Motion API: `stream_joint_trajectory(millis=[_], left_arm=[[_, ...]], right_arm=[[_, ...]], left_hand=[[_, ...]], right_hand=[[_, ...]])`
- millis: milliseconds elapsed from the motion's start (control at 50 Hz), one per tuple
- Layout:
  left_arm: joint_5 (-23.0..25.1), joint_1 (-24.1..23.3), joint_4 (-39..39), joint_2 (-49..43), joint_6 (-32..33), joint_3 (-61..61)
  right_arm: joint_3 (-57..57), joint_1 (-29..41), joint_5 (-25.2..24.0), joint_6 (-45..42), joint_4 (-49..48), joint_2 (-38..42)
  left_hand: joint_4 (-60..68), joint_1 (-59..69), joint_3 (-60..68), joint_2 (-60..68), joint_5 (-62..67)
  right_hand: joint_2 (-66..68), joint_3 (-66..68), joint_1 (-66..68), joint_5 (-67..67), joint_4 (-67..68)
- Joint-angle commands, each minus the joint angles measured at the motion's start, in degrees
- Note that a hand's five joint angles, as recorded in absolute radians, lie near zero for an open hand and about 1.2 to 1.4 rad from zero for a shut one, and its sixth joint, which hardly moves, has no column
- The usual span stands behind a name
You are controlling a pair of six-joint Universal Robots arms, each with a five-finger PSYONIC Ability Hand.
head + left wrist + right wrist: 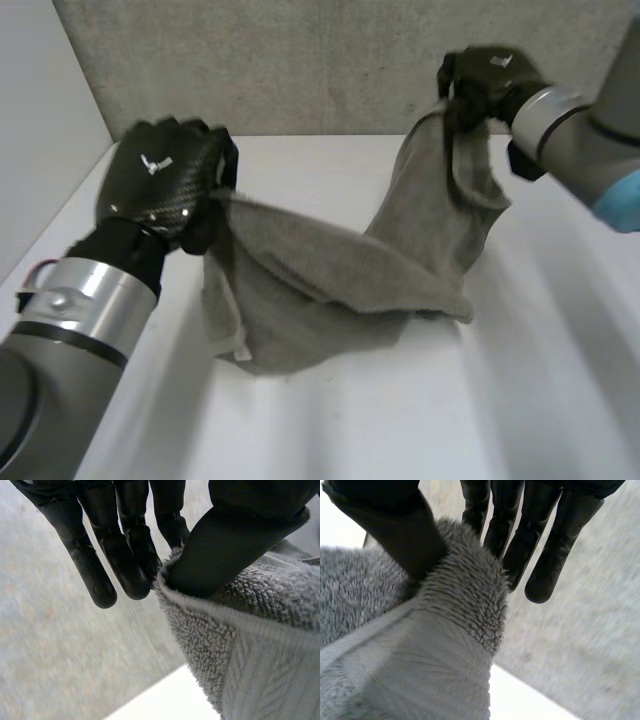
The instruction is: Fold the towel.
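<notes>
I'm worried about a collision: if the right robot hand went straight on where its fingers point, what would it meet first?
Probably the grey wall; the right robot hand, pinching the towel, points at it with nothing between. Depth is unclear.

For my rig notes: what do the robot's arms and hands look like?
The left hand, weave-patterned, and right hand are glossy black shells with a white mark and rounded fingers. Silver wrist rings join the grey left arm and right arm; the right shows a light-blue cap.

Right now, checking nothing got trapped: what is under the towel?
The left hand and right hand pinch the towel by its raised edge; bare white table shows around it. Whatever lies beneath its resting lower folds is covered.
</notes>
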Motion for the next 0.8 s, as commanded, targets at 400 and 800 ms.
stream_joint_trajectory(millis=[400, 800], left_arm=[[-0.2, 8.12, -0.39, -15.88, -0.07, 3.36], [-0.2, 8.21, -0.3, -16.58, -0.07, 2.57]], right_arm=[[22.13, -3.91, -1.34, -7.58, 13.58, -11.82], [54.56, -3.91, -6.79, -2.84, -11.02, -13.15]], left_hand=[[10.26, 11.75, 10.38, 10.25, 11.07], [10.26, 11.75, 10.38, 10.25, 11.07]], right_hand=[[-43.7, -44.28, -43.84, -44.49, -45.25], [-33.1, -33.68, -33.24, -33.89, -34.65]])
